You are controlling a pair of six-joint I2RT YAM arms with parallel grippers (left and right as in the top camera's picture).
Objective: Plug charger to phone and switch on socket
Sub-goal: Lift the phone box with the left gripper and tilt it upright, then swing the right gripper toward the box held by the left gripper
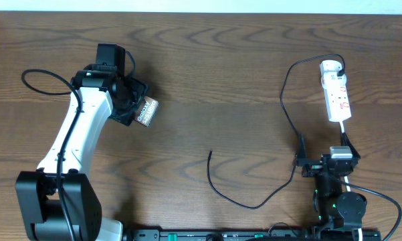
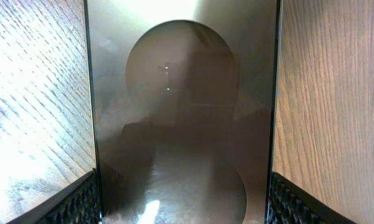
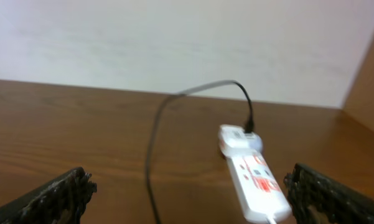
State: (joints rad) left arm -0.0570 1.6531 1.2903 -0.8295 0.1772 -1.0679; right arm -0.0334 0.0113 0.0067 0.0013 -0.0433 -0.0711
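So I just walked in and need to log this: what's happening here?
The left gripper is closed on the edges of the phone. The right gripper hangs open and empty, just short of the socket. The charger lies loose between them, its tip not yet in the phone.

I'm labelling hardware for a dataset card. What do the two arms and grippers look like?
The left arm has a white shell on its long link, black joints and base, and a thin black cable looping off it. The right arm is black with green lights and a grey block at the wrist. The left gripper's fingers and the right gripper's fingers are black with textured pads.
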